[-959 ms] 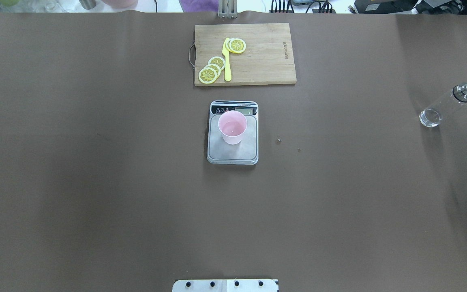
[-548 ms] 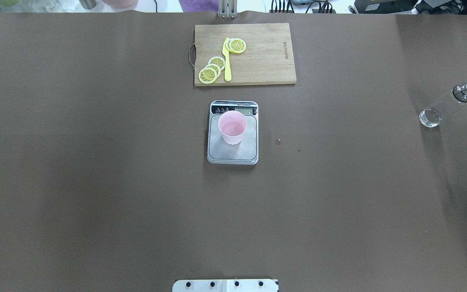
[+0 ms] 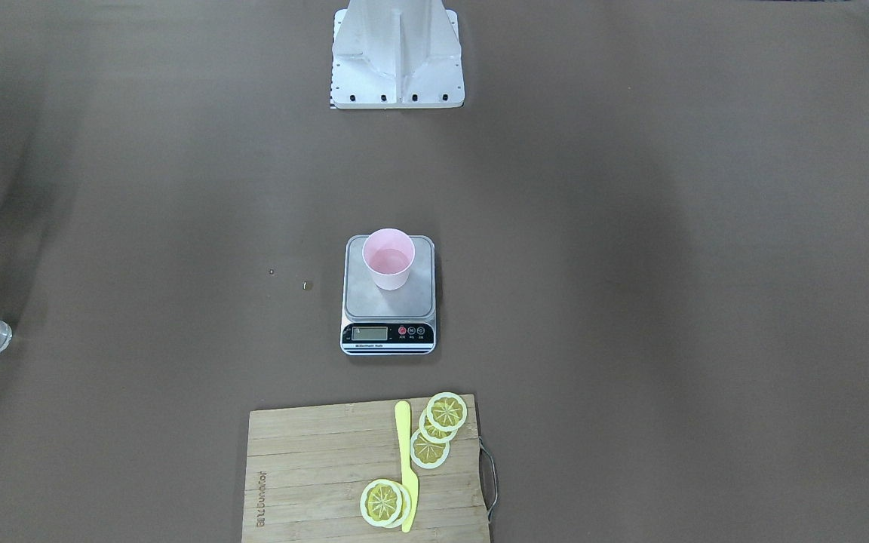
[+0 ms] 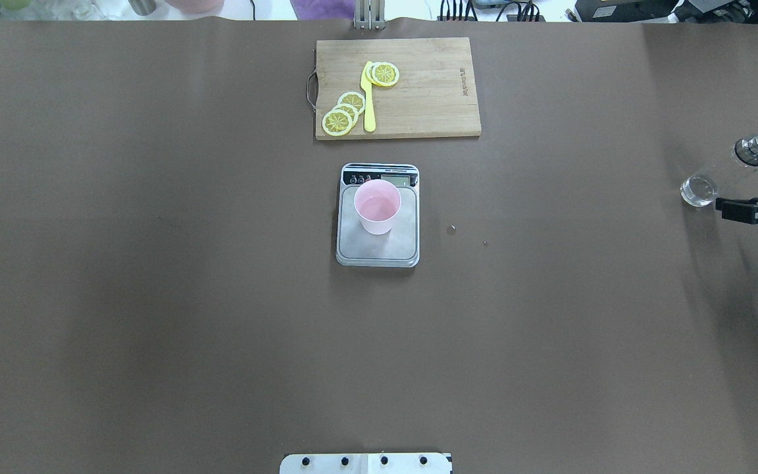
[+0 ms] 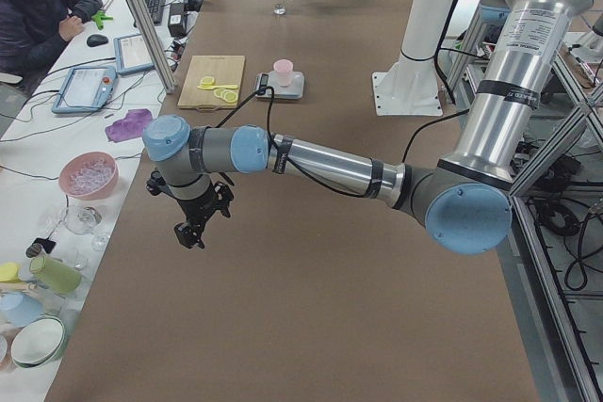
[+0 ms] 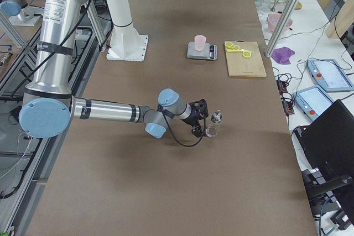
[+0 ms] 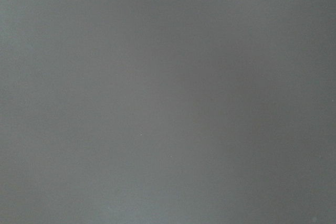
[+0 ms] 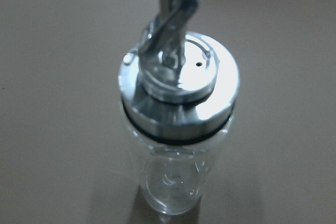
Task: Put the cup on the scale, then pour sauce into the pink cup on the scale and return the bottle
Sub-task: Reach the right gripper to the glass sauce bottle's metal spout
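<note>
The right gripper point(image 4: 739, 209) is low over the counter point(image 4: 155, 296) at the robot's far right, and its fingers point(image 6: 202, 104) stand spread apart with nothing between them. The bottle point(image 4: 753, 151) stands upright just beside these fingers, in front of their tips. I cannot tell from the pictures if a finger touches the glass. The right wrist view looks down on the bottle's silver cap and spout from close above, and it shows the clear body under it, but no finger.

The cup point(image 4: 377, 205) stands upright on the steel platform of the scale point(image 4: 379, 251). Both are well apart from the right fingers, toward the middle of the counter on their left side. Behind the scale, farther from the robot, lies a wooden cutting board point(image 4: 431, 92) with lemon slices point(image 4: 339, 120) and a yellow knife point(image 4: 369, 99) on it.

The left gripper point(image 5: 189, 232) shows only in the view from the left end. It hangs over bare counter, well apart from the scale and the cup, and I cannot tell if its fingers are spread or pressed together. The left wrist view shows only plain counter surface.
</note>
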Motion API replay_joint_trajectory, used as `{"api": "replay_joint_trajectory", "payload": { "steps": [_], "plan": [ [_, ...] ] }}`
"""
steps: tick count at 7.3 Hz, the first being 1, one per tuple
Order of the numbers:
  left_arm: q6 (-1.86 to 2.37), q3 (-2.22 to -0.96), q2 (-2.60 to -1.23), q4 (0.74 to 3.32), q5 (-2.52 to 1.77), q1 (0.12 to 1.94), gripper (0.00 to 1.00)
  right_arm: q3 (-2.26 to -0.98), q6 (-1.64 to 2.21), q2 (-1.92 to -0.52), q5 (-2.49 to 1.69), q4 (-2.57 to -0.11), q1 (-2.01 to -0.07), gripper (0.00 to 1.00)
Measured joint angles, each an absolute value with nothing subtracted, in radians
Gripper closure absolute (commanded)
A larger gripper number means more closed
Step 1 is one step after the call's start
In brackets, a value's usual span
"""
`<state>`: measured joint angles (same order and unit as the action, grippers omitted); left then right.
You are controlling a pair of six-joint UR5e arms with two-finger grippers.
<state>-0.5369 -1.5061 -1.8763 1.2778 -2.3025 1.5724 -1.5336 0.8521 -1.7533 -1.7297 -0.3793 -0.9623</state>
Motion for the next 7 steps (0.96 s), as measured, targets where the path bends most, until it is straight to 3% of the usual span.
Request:
{"api": "replay_joint_trajectory", "payload": {
  "steps": [7],
  "plan": [
    [-0.537,-1.502,-1.877,1.278,-2.303,1.571,0.02,-1.415,0.923,-1.655,-1.577,-0.339,-0.898,0.00]
  ]
}}
